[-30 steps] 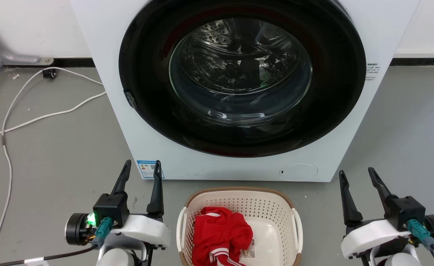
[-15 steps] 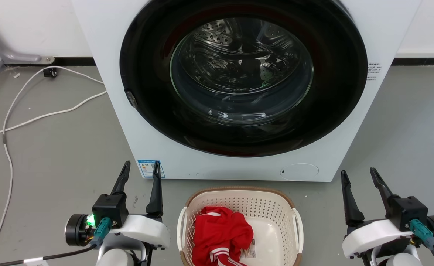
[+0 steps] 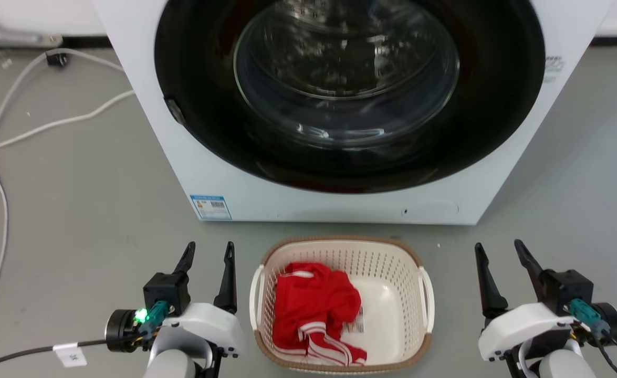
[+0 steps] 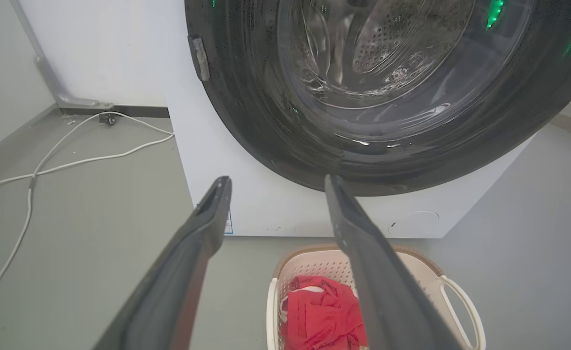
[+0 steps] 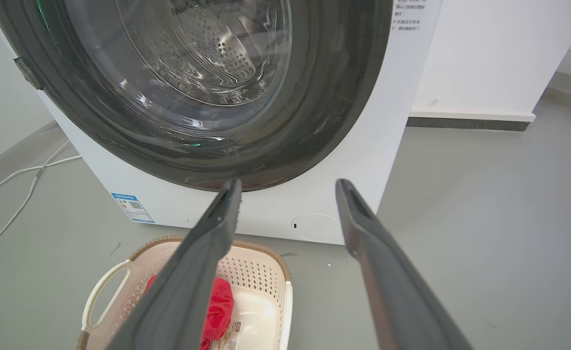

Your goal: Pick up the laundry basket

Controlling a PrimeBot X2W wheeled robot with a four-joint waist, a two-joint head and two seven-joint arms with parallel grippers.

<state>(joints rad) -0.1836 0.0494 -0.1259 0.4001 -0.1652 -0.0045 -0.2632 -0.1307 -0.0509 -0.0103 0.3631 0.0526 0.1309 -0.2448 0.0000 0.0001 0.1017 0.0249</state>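
Note:
The laundry basket is cream-white and perforated, with a brown rim and white side handles; it stands on the grey floor in front of the washing machine. It also appears low in the left wrist view and the right wrist view. A red garment with white stripes lies inside it. My left gripper is open just left of the basket, apart from its left handle. To the basket's right, farther off, my right gripper is open and holds nothing.
A white front-loading washing machine with a shut dark round door stands right behind the basket. White cables run over the floor at the left. Bare grey floor lies to the right of the machine.
The head camera has tilted down, so the washer has slid up and the whole basket is now in the picture. Both grippers stay open beside the basket.

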